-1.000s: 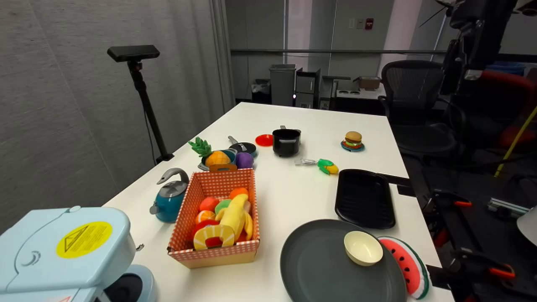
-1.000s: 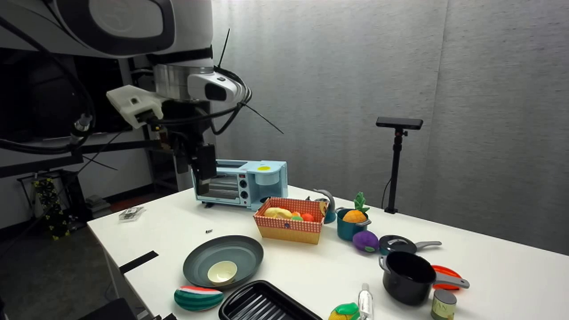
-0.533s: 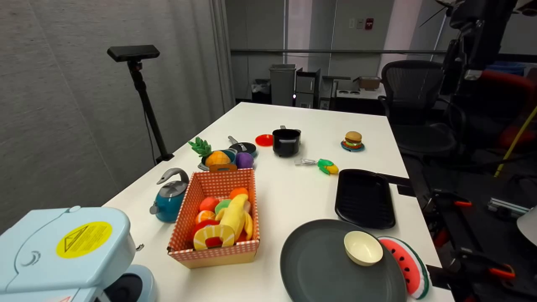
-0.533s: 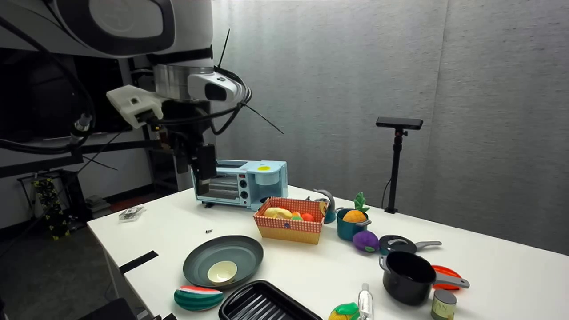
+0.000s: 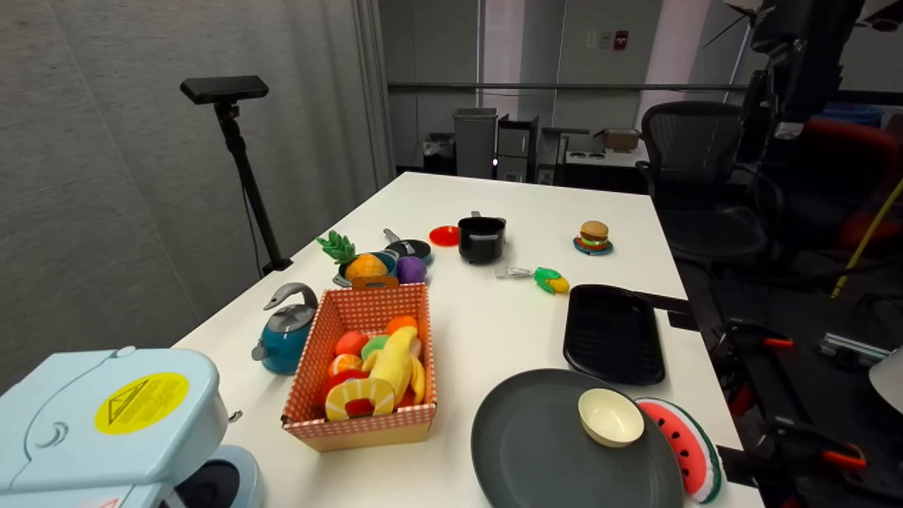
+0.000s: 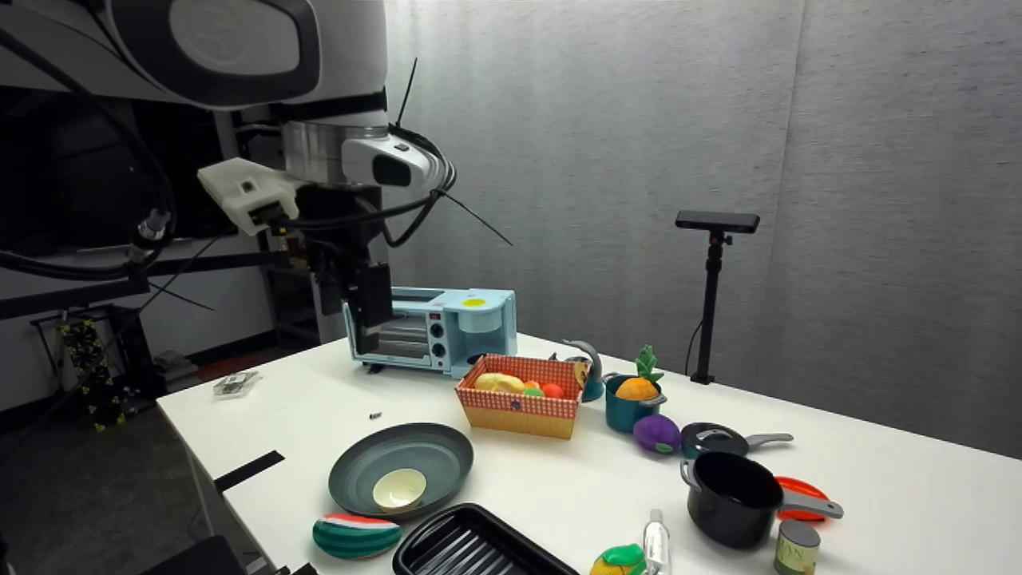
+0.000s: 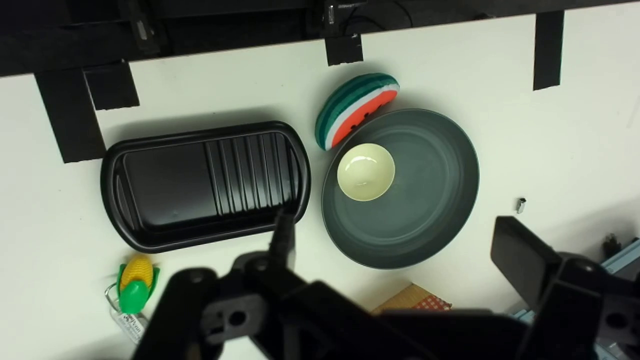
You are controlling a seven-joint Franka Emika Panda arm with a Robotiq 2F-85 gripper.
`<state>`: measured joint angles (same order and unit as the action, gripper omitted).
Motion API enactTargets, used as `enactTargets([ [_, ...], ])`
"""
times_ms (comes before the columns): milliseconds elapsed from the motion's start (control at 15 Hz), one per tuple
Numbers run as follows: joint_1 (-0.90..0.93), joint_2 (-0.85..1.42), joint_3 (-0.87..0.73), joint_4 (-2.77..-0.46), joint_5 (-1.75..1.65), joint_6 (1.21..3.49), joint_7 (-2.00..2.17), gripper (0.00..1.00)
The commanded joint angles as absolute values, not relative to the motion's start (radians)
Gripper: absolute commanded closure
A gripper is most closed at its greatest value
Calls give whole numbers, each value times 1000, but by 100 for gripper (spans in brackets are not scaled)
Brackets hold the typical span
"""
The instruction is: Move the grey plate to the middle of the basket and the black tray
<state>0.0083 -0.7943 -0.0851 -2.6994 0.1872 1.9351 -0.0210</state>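
The large round grey plate [image 5: 543, 458] lies flat on the white table; it also shows in an exterior view [image 6: 431, 455] and the wrist view [image 7: 425, 200]. A small cream bowl [image 7: 366, 172] sits in it, off-centre toward the black tray. The black tray [image 7: 170, 187] is beside the plate, apart by a narrow gap [image 5: 614, 335] [image 6: 479, 547]. The basket [image 5: 374, 437], red-checked with tan walls [image 6: 519, 419], holds toy fruit; only its corner [image 7: 400, 297] shows in the wrist view. My gripper [image 7: 395, 222] is open and empty, high above the table [image 6: 351, 327].
A watermelon slice toy [image 7: 355, 107] lies against the plate's rim. A light-blue oven [image 6: 447, 327] and a teal kettle [image 5: 286, 342] stand near the basket. Toy corn [image 5: 552, 281], a clear bottle [image 6: 656, 543] and a black pot [image 6: 734, 499] stand or lie beyond the tray.
The arm and gripper have shifted slightly, a little lower and rightward in an exterior view. The objects on the table have not moved.
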Motion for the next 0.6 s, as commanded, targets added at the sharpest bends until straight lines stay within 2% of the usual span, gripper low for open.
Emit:
enactTargets([
  [0,1,-770,-71,-2695,201,1986,-20,0],
  [533,20,-704,-47,-2751,188,2237,-47,0],
])
